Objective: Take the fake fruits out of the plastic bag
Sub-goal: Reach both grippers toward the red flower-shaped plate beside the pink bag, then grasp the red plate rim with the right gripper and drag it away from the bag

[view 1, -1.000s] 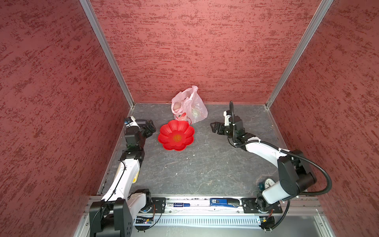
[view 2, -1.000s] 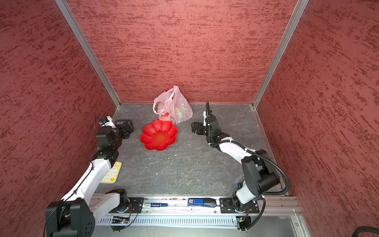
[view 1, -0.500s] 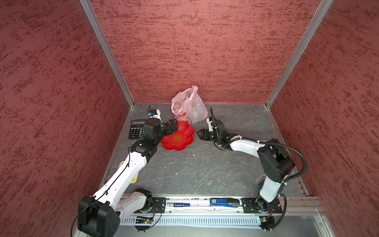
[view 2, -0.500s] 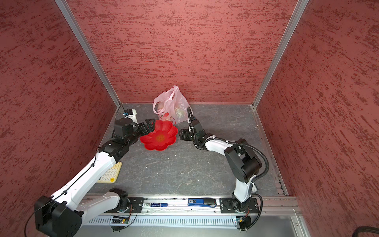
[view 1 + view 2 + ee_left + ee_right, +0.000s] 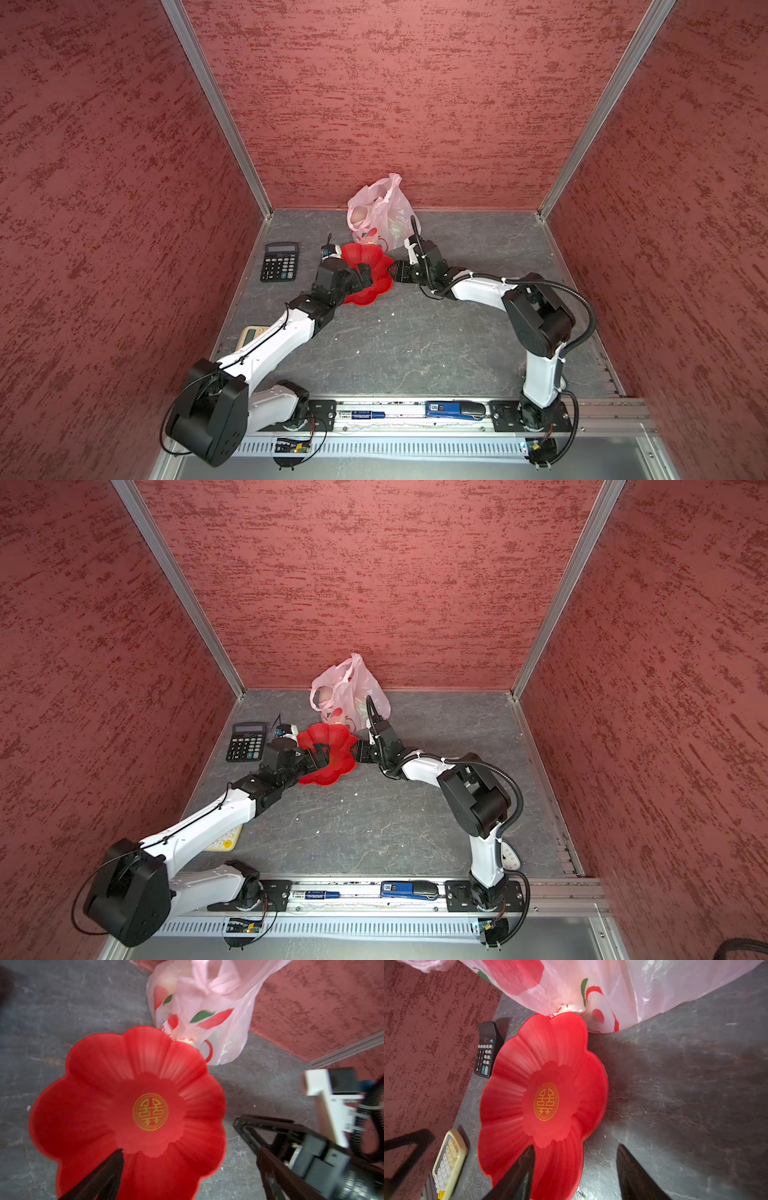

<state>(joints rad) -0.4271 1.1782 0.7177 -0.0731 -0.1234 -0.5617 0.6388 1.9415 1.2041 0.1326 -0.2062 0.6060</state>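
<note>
Pink plastic bag (image 5: 386, 208) holding fake fruits (image 5: 359, 214) is lying just beyond red dish (image 5: 371, 252); left gripper (image 5: 189, 1156) and right gripper (image 5: 575, 1147) are straddling its rim, jaws apart, grasping nothing.

fake fruits (image 5: 360, 214) blurred shapes inside plastic bag (image 5: 390, 198)

Mottled red walls (image 5: 395, 104), grey stone-look floor (image 5: 415, 340), aluminium corner posts (image 5: 216, 108)
</note>
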